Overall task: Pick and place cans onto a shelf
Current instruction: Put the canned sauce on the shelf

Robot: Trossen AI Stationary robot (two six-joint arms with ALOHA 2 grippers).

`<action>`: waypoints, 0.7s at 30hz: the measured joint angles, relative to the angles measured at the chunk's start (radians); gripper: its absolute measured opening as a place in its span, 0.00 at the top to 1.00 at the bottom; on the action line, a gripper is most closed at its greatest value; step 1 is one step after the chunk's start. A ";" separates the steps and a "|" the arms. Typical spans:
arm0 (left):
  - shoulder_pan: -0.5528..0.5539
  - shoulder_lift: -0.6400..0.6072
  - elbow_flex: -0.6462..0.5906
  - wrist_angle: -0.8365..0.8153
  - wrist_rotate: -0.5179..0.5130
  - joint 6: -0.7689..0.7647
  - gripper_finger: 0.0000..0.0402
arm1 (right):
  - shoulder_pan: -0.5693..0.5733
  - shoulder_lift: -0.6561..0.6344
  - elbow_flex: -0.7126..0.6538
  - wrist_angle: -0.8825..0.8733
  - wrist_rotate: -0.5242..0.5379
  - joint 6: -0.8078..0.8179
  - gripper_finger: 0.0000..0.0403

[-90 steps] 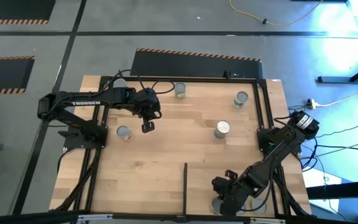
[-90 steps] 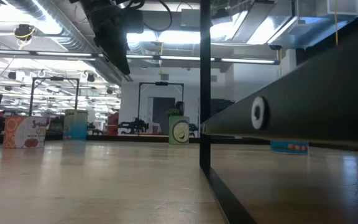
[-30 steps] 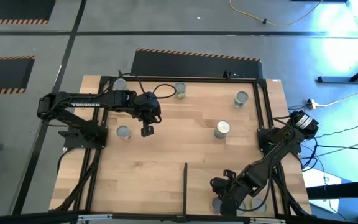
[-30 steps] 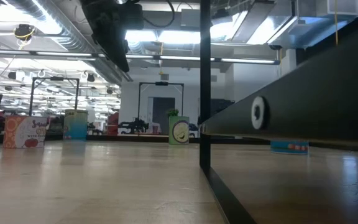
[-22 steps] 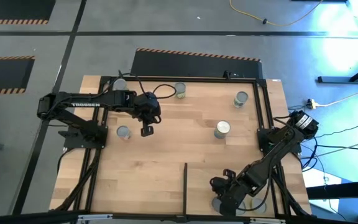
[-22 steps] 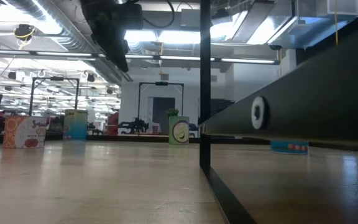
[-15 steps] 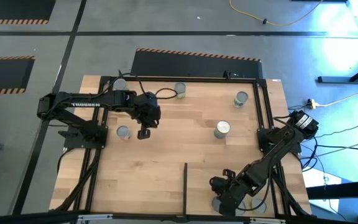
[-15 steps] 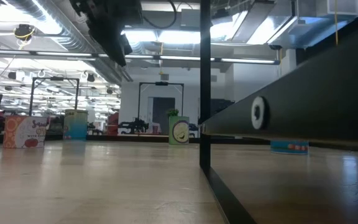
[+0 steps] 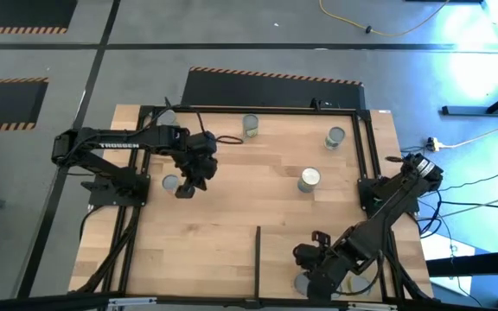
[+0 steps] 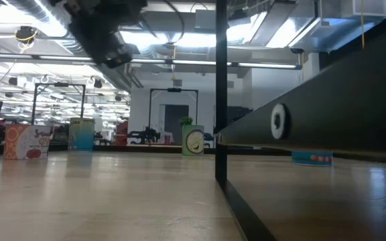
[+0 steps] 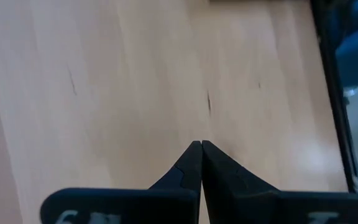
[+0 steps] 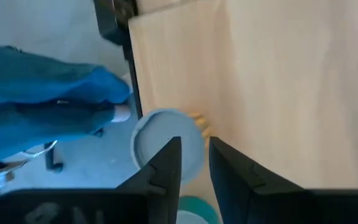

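My right gripper [image 12: 194, 143] hangs open over the shelf [image 9: 327, 238], the wood section right of the black divider bar [image 9: 258, 257], at the table's near edge. Below it a grey-topped can [image 12: 165, 144] stands on its base near that edge; the fingers are above it and touch nothing. A greenish can top [image 12: 191, 210] shows closer to the camera. My left gripper [image 11: 201, 144] is shut, holds nothing, and hovers over bare wood beside a can [image 9: 170, 182] at the left. Other cans stand at the far edge [image 9: 250, 125] [image 9: 335, 136] and mid-table [image 9: 309, 179].
Another can [image 9: 164, 116] stands at the far left corner. A black frame [image 9: 363, 155] runs around the tabletop. Beyond the table's near edge, what looks like a person's blue sleeve [image 12: 48, 106] shows. Bare wood lies between the left can and the divider bar.
My left gripper has swung toward the table's left and near edges, turning at the wrist, and now hangs close beside the left can. My right gripper has risen a little above the can on the shelf. No can has moved.
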 joint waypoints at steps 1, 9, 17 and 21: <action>0.000 0.000 -0.001 -0.028 0.001 0.002 1.00 | 0.000 0.000 0.027 -0.028 0.016 -0.004 0.79; -0.036 -0.009 -0.001 -0.260 -0.128 -0.176 1.00 | -0.004 0.000 0.213 -0.236 0.164 -0.018 0.79; -0.059 -0.009 -0.001 -0.339 -0.284 -0.350 0.94 | -0.009 -0.001 0.284 -0.365 0.269 -0.070 0.79; -0.060 -0.009 -0.001 -0.377 -0.284 -0.496 0.88 | -0.020 -0.001 0.286 -0.382 0.275 -0.070 0.79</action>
